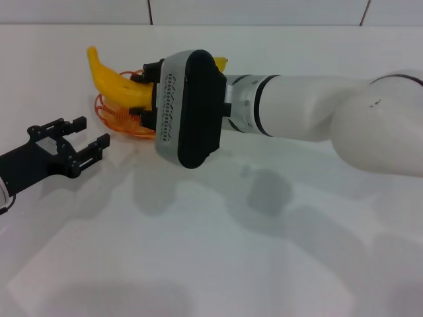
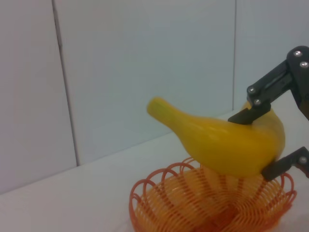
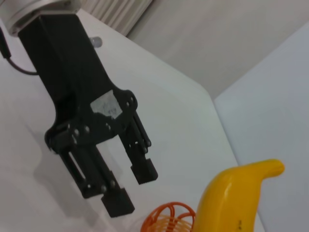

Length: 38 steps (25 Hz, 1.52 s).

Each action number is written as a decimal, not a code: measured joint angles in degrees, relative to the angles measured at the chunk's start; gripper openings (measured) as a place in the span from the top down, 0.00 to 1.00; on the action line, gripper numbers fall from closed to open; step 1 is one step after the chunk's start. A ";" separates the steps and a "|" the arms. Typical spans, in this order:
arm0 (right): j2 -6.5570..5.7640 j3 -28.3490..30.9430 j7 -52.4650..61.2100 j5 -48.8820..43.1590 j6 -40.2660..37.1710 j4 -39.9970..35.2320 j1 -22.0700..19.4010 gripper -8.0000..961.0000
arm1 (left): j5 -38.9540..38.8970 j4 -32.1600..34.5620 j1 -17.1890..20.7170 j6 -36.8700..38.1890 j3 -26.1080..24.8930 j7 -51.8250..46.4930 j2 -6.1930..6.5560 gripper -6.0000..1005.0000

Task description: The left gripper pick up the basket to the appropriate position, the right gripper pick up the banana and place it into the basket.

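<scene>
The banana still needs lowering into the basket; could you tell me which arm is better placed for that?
The right. The right gripper is shut on the banana, holding it just above the basket. The left gripper is open beside the basket, holding nothing.

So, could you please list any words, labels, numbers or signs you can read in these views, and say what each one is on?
Nothing here can be read.
White sticker on the left gripper, right wrist view: faint marks, too blurred to read.
Small dark mark on the banana: too small to read.
Right gripper, shut on the banana above the basket: no lettering shows.
</scene>
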 joint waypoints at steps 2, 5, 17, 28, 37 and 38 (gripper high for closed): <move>0.00 -0.12 0.36 0.02 0.00 -0.09 0.12 0.42 | 0.00 0.00 0.00 0.00 0.00 0.00 0.00 0.42; 0.00 0.01 0.71 0.02 0.02 -0.11 0.18 0.42 | 0.00 0.00 0.00 0.00 0.00 0.02 0.00 0.42; -0.31 0.54 2.13 0.25 0.11 -2.30 -0.70 0.25 | 0.00 0.00 0.30 0.01 0.00 0.09 0.00 0.42; -0.96 8.30 0.12 0.34 -14.50 -9.85 -7.93 0.21 | -0.09 0.00 0.71 0.00 0.00 0.28 0.00 0.42; -0.97 15.39 -1.64 1.04 -24.70 -10.30 -10.15 0.22 | -0.27 0.00 0.91 0.00 0.00 0.28 0.08 0.42; -0.99 16.50 -2.27 1.76 -26.04 -10.21 -10.34 0.22 | -0.33 0.00 0.94 0.00 -0.02 0.28 0.08 0.42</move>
